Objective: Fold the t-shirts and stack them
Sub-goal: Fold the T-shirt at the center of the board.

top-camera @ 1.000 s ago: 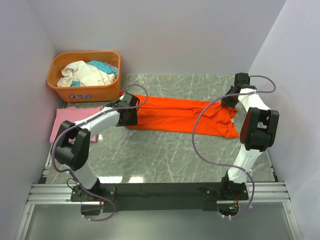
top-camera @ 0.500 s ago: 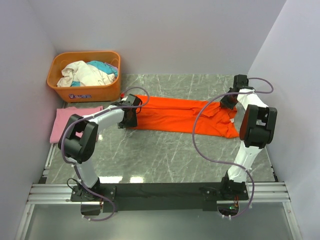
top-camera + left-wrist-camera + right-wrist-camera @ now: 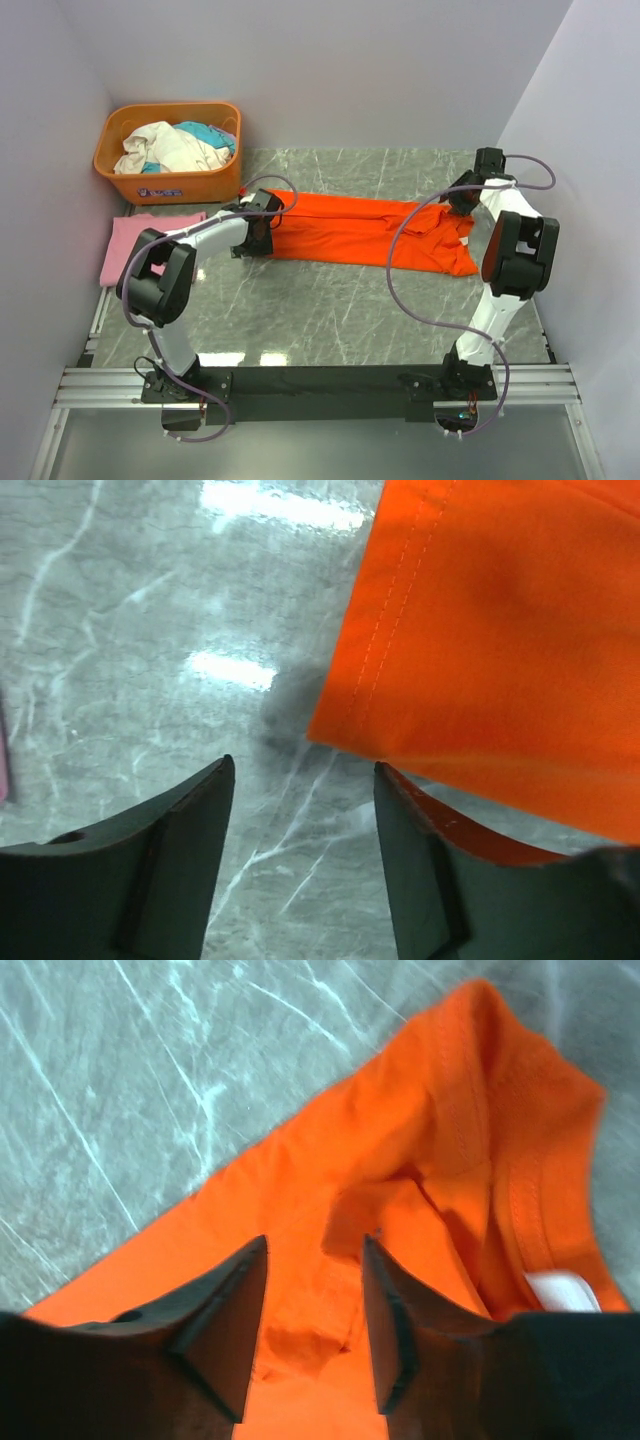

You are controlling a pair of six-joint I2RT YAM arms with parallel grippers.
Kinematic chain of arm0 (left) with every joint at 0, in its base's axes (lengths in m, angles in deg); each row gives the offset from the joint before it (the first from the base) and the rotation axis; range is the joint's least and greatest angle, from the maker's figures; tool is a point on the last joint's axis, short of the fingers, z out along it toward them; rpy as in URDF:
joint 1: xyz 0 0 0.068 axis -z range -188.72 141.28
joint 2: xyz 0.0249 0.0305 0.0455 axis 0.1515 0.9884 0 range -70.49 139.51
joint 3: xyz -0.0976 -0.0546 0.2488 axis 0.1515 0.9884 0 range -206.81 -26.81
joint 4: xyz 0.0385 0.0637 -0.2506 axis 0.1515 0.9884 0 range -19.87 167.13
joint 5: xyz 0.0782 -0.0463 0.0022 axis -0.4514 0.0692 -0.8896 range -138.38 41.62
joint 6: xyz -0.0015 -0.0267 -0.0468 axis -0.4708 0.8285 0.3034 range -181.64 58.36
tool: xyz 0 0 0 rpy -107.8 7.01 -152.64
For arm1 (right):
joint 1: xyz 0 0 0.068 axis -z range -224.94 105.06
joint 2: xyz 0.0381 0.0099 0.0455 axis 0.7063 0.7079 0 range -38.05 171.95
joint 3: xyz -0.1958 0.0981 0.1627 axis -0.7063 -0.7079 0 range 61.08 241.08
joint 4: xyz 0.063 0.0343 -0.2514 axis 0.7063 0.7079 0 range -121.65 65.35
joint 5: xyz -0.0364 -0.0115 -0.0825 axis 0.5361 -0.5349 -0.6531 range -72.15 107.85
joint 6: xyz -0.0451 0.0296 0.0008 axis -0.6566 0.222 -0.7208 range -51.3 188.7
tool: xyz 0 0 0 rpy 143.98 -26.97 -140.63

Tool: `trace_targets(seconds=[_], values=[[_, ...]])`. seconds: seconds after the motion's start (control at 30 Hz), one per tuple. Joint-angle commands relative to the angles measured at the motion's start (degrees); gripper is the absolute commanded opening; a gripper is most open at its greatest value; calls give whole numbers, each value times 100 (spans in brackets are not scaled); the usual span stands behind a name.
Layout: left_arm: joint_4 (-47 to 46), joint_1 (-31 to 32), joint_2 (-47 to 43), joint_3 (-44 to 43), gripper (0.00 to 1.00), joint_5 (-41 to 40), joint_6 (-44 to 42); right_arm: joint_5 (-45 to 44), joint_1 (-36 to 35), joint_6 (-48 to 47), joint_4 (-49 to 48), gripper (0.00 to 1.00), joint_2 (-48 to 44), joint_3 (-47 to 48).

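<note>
One orange plastic basket [image 3: 165,187] sits in the far-left corner, heaped with crumpled cloth [image 3: 170,147] in cream and teal, too jumbled to count. Two shirts lie outside it. The orange-red t-shirt [image 3: 350,230] is spread across the grey marbled table [image 3: 330,310], and the pink t-shirt [image 3: 125,240] lies flat just in front of the basket. My left gripper [image 3: 300,780] stands fingers apart at the orange shirt's left corner; my right gripper [image 3: 315,1250] — fingers apart too — hovers over its collar end. Plain pale walls [image 3: 330,70] close three sides.
</note>
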Motion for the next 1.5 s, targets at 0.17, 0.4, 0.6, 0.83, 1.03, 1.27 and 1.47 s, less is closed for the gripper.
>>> trace_targets(seconds=[0.17, 0.4, 0.6, 0.83, 1.03, 1.27, 1.47], values=[[32, 5, -430, -6, 76, -138, 269, -870, 380, 18, 178, 58, -1936, -1409], [-99, -232, -404, 99, 81, 283, 867, -301, 1100, 395, -375, 65, -3221, -3499], [-495, -435, -439, 328, 80, 705, 1219, 359, 1462, 703, -1183, 67, -3767, -4530], [-609, -435, -290, 372, 76, 644, 1333, 605, 1576, 835, -1825, 67, -3671, -5049], [-522, -435, -79, 293, 65, 556, 1377, 491, 1752, 800, -2151, 65, -3609, -5225], [-328, -435, 141, 284, 43, 337, 1404, 456, 1998, 651, -2362, 54, -3363, -5296], [-126, -435, 246, 258, 28, 161, 1421, 385, 2138, 431, -2309, 13, -3292, -5164]])
